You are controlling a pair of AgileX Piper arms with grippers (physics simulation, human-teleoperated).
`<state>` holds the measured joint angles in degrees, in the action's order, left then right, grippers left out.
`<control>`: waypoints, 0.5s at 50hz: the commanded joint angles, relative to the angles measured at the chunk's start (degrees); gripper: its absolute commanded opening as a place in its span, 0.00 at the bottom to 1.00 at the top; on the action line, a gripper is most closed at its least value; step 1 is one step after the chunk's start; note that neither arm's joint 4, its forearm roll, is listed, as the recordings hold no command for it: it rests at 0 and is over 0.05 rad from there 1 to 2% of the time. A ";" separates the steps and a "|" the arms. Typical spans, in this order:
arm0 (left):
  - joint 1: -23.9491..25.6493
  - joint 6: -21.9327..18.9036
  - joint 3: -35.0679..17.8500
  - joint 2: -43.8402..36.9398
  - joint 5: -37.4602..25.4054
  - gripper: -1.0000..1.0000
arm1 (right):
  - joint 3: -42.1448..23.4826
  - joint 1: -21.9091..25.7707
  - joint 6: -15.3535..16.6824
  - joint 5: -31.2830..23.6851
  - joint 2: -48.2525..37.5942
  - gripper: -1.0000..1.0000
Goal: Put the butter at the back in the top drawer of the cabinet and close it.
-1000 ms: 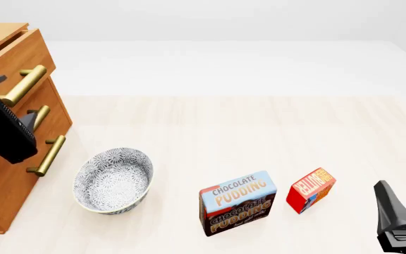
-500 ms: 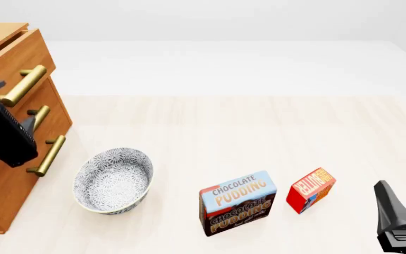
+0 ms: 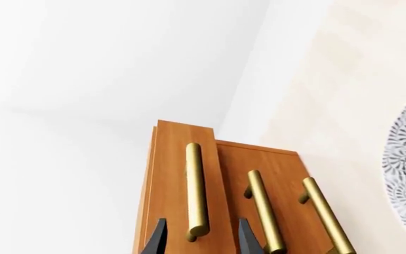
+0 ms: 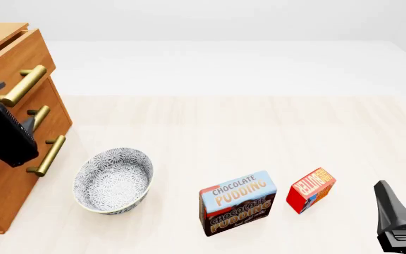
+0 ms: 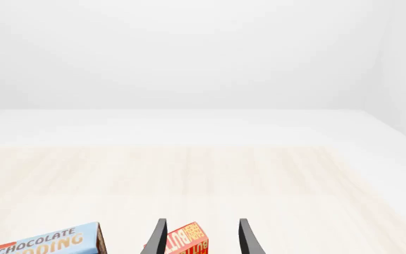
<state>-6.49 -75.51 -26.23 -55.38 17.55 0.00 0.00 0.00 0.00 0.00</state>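
Brass handle [image 3: 195, 191] of the top drawer [image 4: 16, 64] is straddled by the left gripper [image 3: 200, 239], whose fingers are spread on either side of the bar, not clamped on it. The drawer sits shut in the cabinet [image 4: 2, 174]. The butter [image 4: 311, 189] is found well to the right of the cabinet, past a patterned bowl [image 4: 112, 180] and the pudding box [image 4: 238, 202], just beside the latter. The right gripper [image 5: 200, 236] is parked near the butter with its fingers spread, nothing held.
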 commanded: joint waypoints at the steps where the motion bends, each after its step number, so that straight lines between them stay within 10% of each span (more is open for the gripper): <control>1: -0.45 0.24 -0.65 -0.64 0.42 1.00 | 0.00 0.00 0.00 0.00 0.00 1.00; 25: -1.15 0.21 -0.88 -2.97 1.95 1.00 | 0.00 0.00 0.00 0.00 0.00 1.00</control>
<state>-7.55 -75.31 -27.14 -57.45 18.80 0.00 0.00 0.00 0.00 0.00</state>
